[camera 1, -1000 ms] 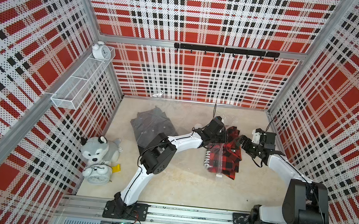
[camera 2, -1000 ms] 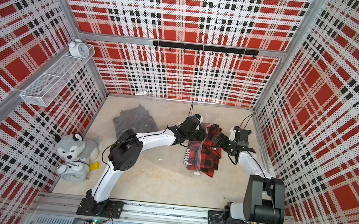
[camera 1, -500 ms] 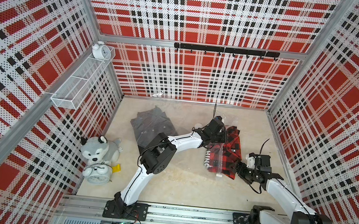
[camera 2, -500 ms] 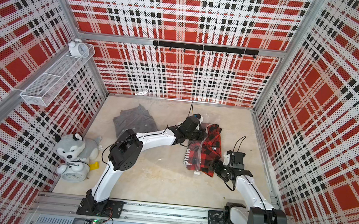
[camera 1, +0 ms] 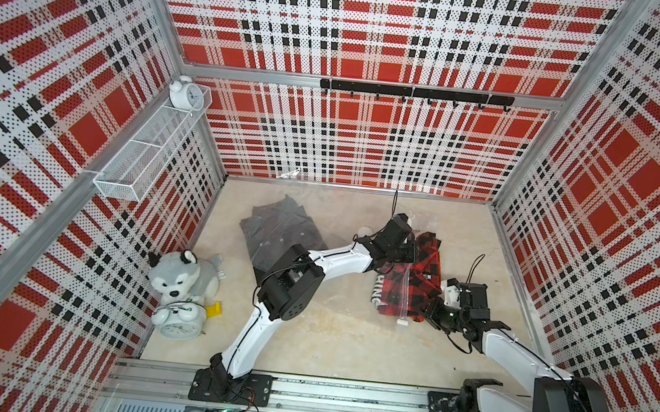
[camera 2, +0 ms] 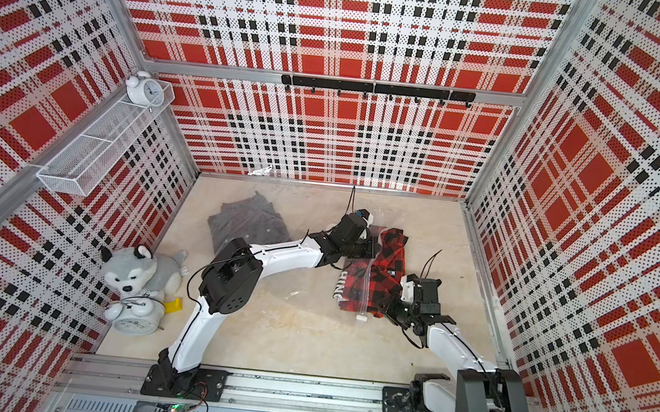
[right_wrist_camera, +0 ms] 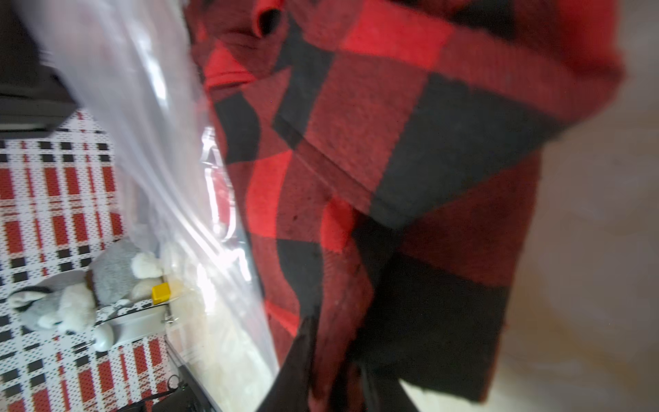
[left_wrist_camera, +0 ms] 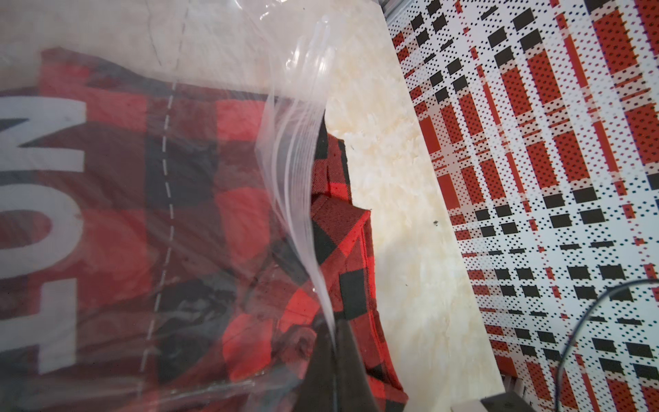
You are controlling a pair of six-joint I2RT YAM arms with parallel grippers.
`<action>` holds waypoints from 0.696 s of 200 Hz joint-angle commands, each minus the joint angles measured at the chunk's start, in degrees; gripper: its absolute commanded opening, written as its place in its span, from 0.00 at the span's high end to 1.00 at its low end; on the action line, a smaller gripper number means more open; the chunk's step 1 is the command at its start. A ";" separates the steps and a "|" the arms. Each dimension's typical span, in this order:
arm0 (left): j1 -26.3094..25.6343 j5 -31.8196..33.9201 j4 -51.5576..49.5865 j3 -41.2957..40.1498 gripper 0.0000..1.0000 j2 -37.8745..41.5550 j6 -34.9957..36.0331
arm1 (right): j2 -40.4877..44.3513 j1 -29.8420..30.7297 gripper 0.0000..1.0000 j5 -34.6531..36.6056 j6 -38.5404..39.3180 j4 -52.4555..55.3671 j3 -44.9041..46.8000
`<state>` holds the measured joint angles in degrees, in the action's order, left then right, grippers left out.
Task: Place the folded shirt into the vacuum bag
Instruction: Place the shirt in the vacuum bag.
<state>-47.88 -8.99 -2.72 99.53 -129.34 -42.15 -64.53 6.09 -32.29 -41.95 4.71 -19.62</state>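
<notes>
Overhead, in both top views, the folded shirt [camera 1: 426, 267] lay a little right of the table's [camera 1: 326, 340] middle, partly inside the vacuum bag [camera 1: 388, 292]. From the left wrist, the left tool [left_wrist_camera: 335, 331] pinched the bag's mouth edge, fingers together. From the right wrist, the right tool [right_wrist_camera: 338, 353] gripped the shirt's hem

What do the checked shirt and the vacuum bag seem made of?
The shirt looks like soft woven flannel, matte, with a fuzzy checked weave; cotton or a blend, I cannot tell. The vacuum bag looks like thin clear plastic film, glossy: it shows creases, bright glints and the shirt through it.
</notes>
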 commanded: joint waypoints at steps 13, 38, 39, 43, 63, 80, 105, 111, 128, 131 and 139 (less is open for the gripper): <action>-0.29 -0.10 2.44 -0.39 1.00 2.16 0.25 | 0.66 0.71 0.79 -5.24 -3.62 -7.08 -2.32; -0.37 -0.32 2.56 -0.70 1.00 2.60 0.23 | -3.70 2.05 0.79 -5.45 -4.55 -10.94 -2.66; -0.37 -0.28 2.60 -0.76 1.00 2.64 0.18 | -3.95 2.20 0.79 -5.39 -4.59 -10.99 -2.68; -0.39 -0.32 2.76 -0.96 1.00 2.76 0.14 | -4.93 2.70 0.79 -5.18 -4.55 -11.43 -2.87; -0.46 -0.73 3.49 -1.60 1.00 3.35 -0.39 | -10.68 5.55 0.76 -4.45 -4.84 -14.81 -3.01; -0.46 -0.86 3.37 -1.48 1.00 3.67 -0.48 | -13.42 6.59 0.73 -2.78 -4.94 -15.36 -2.90; -0.33 -0.37 3.02 -1.70 1.00 4.09 -0.30 | -10.12 6.63 0.53 2.89 -3.60 -10.65 -3.34; -0.37 -0.16 2.99 -1.71 1.00 4.07 -0.23 | -9.13 6.65 0.49 3.34 -3.06 -9.03 -3.97; -0.28 0.27 2.73 -1.94 1.00 4.22 -0.12 | -5.70 6.66 0.43 5.23 -1.05 -3.89 -5.81; -0.24 0.37 2.72 -2.03 1.00 4.28 -0.05 | -5.01 6.66 0.42 5.75 -0.72 -2.81 -6.15; -0.29 0.62 2.72 -2.39 1.00 4.59 -0.01 | -3.17 6.66 0.39 7.20 -0.09 -0.26 -6.85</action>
<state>-47.94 -8.75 -1.87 98.26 -128.40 -42.37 -72.99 12.27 -30.46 -44.99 -2.39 -23.05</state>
